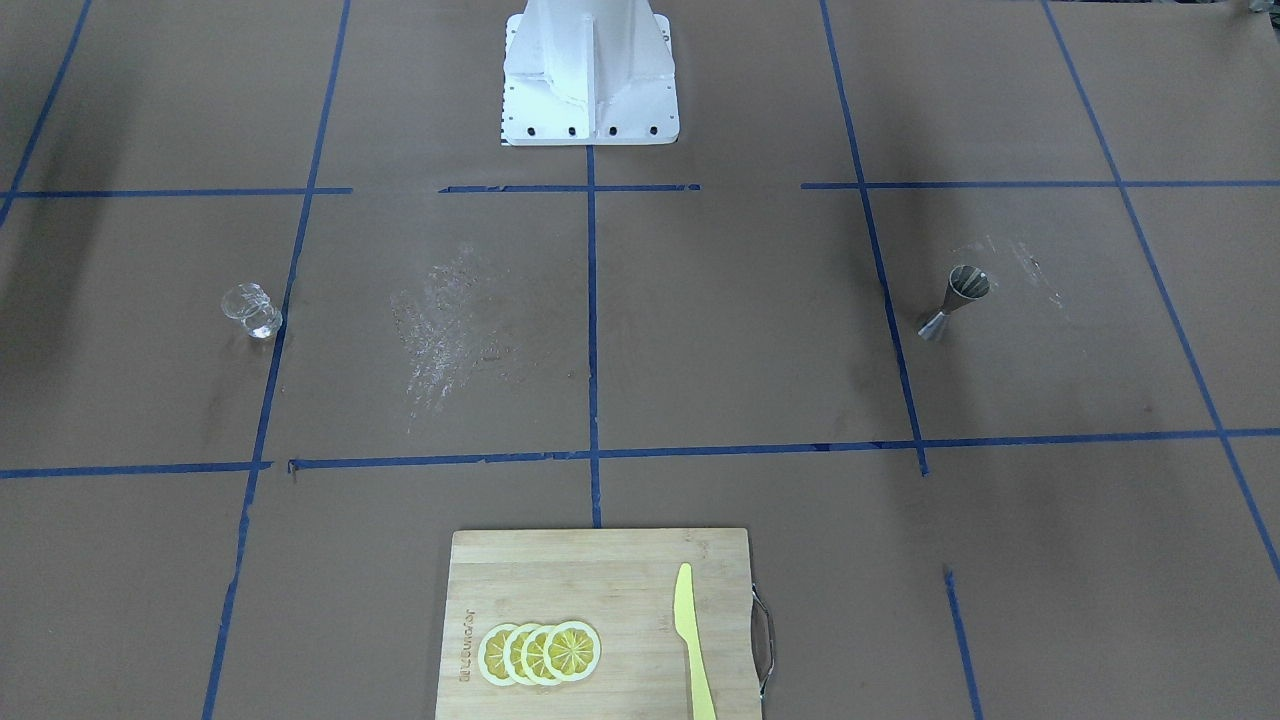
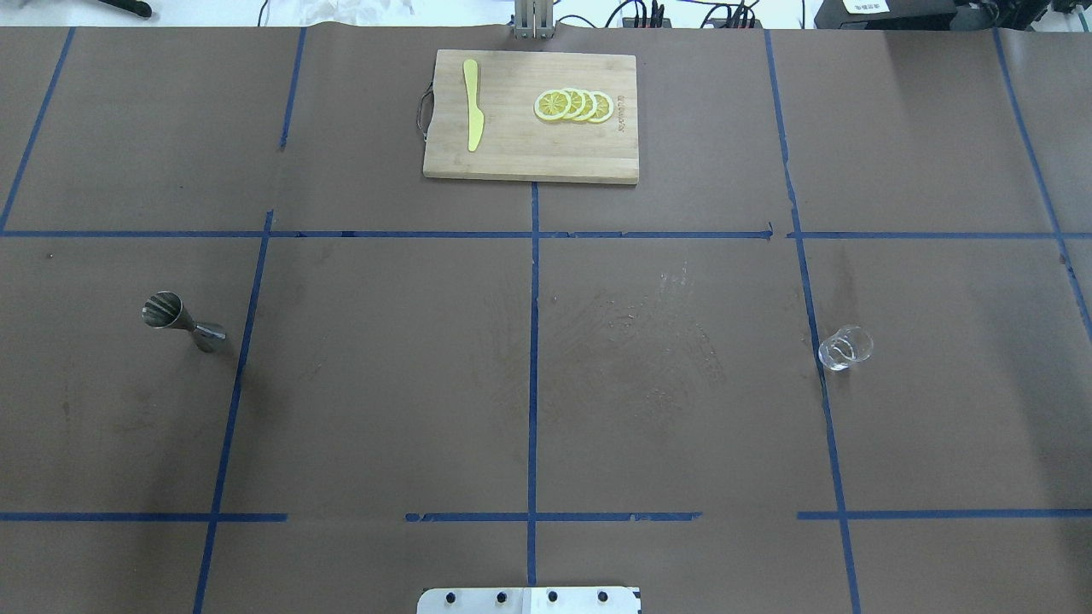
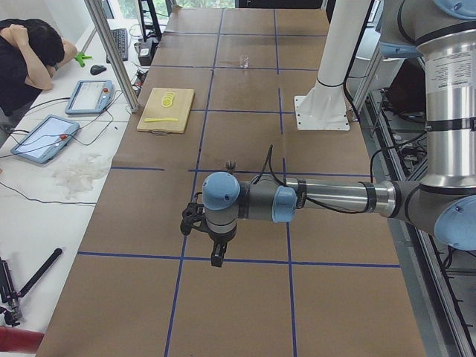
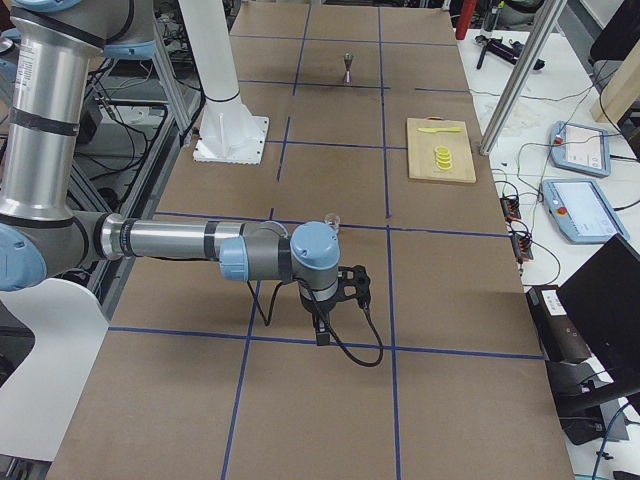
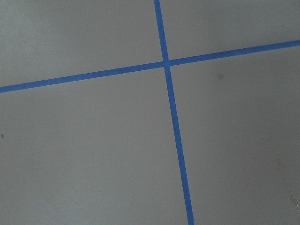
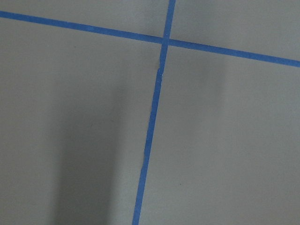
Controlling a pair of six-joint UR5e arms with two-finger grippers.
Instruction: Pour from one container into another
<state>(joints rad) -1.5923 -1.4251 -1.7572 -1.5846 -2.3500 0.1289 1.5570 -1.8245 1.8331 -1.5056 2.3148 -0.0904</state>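
Observation:
The clear cup (image 1: 251, 311) (image 2: 845, 348) stands upright on the brown table on my right side. The steel jigger (image 1: 955, 302) (image 2: 182, 321) stands upright on my left side, far from the cup. My left gripper (image 3: 216, 253) shows only in the exterior left view, pointing down over the table beyond the jigger (image 3: 230, 164), apart from it. My right gripper (image 4: 322, 330) shows only in the exterior right view, pointing down past the cup (image 4: 332, 222), apart from it. I cannot tell whether either gripper is open or shut. Both wrist views show only brown paper and blue tape.
A wooden cutting board (image 2: 512, 153) lies at the table's far middle, with lemon slices (image 2: 573, 105) and a yellow knife (image 2: 472, 117) on it. The white robot base (image 1: 590, 90) stands at the near middle. A person (image 3: 26, 67) sits at the side desk.

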